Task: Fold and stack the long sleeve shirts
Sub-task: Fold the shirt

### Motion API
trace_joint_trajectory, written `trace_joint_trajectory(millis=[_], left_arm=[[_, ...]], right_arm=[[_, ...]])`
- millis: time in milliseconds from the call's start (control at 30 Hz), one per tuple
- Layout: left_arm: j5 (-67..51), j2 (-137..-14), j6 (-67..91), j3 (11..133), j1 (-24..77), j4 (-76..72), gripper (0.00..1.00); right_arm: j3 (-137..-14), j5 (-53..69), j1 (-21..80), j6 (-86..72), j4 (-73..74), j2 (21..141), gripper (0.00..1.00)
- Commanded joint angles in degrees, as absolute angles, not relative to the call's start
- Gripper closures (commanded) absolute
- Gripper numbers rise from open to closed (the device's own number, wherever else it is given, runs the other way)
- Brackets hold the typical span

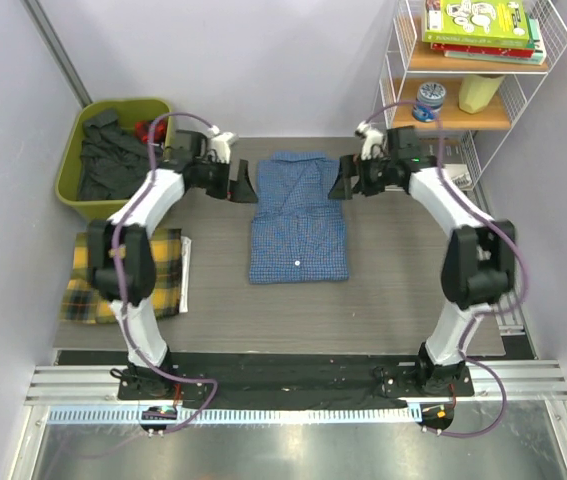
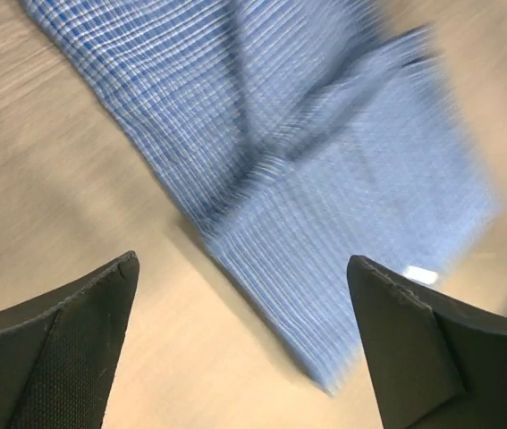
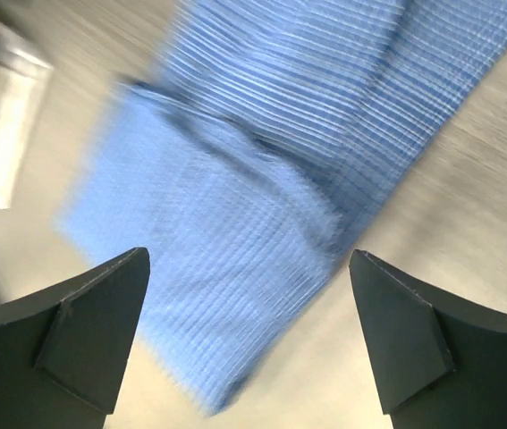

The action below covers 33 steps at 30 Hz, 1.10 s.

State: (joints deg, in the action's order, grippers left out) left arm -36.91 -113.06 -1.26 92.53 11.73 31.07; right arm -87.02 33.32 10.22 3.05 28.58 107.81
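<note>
The blue fine-check shirt [image 1: 298, 218] lies folded into a rectangle at the table's middle, collar end toward the back. It also shows blurred in the left wrist view [image 2: 325, 152] and the right wrist view [image 3: 262, 170]. The yellow plaid shirt [image 1: 168, 270] lies folded at the table's left edge, partly behind my left arm. My left gripper [image 1: 240, 183] is open and empty, just left of the blue shirt's far end. My right gripper [image 1: 348, 181] is open and empty, just right of that end. Both hover above the table.
A green bin [image 1: 113, 155] with dark clothes stands at the back left. A white wire shelf [image 1: 483, 70] with books and jars stands at the back right. White paper [image 1: 185, 275] lies beside the yellow shirt.
</note>
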Motion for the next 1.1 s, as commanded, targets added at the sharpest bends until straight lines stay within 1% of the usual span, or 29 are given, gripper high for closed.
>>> trace_joint_trajectory(millis=[0,33,67,100,133,200,267,367,400,500,633,700,800,867,967,1000,1067], left_arm=[[-50.17,-95.29,14.83,76.98,14.58,21.64,0.00],[-50.79,-93.53,18.07,73.51,16.59,16.31,0.00],[-52.80,-90.56,25.76,69.39,17.57,12.69,0.00],[-53.43,-89.40,29.58,63.08,19.58,7.96,0.00],[-53.70,-88.78,33.71,60.23,20.56,0.43,0.00],[-55.10,-88.42,43.53,56.35,22.93,-7.96,0.00],[-55.37,-88.86,47.97,51.69,23.90,-18.39,0.00],[-55.55,-91.84,52.99,47.82,24.70,-26.52,0.00],[-55.55,-93.15,53.08,47.55,24.61,-27.33,0.00],[-55.11,-98.16,52.65,47.02,24.17,-29.18,0.00],[-54.41,-106.15,49.06,46.50,22.59,-27.43,0.00],[-54.49,-108.10,48.43,45.36,21.63,-26.72,0.00],[-53.88,-108.72,44.04,43.69,20.48,-22.77,0.00],[-55.45,-107.24,43.24,42.81,19.60,-21.19,0.00],[-58.17,-102.07,40.01,41.40,16.45,-16.36,0.00],[-59.58,-100.13,38.95,41.83,16.09,-14.96,0.00],[-61.17,-96.26,34.75,43.58,16.00,-8.65,0.00]], right_arm=[[-80.27,46.29,11.85,-9.20,28.75,92.22,0.00],[-74.41,49.36,12.91,-11.75,25.43,90.89,0.00],[-71.22,50.96,14.05,-15.17,22.79,89.66,0.00],[-68.06,52.02,17.02,-22.08,15.89,87.39,0.00],[-62.46,53.77,18.18,-26.24,12.17,86.58,0.00],[-58.12,54.40,21.60,-34.14,3.04,85.78,0.00],[-54.06,54.32,23.02,-36.46,-0.69,86.13,0.00],[-50.37,54.66,23.82,-39.72,-7.10,89.02,0.00],[-49.49,54.75,23.82,-39.99,-9.47,90.08,0.00],[-47.82,55.63,23.64,-37.98,-10.28,95.00,0.00],[-45.71,56.95,20.93,-36.12,-12.04,102.64,0.00],[-45.53,57.56,19.34,-35.16,-11.86,107.04,0.00],[-44.48,57.30,18.46,-33.49,-10.20,108.72,0.01],[-43.95,58.35,17.58,-33.75,-9.50,108.29,0.00],[-45.34,60.38,15.21,-28.41,-0.47,103.46,0.00],[-48.05,60.99,14.25,-22.91,8.00,99.36,0.00],[-51.57,61.96,13.89,-18.83,15.00,95.38,0.00]])
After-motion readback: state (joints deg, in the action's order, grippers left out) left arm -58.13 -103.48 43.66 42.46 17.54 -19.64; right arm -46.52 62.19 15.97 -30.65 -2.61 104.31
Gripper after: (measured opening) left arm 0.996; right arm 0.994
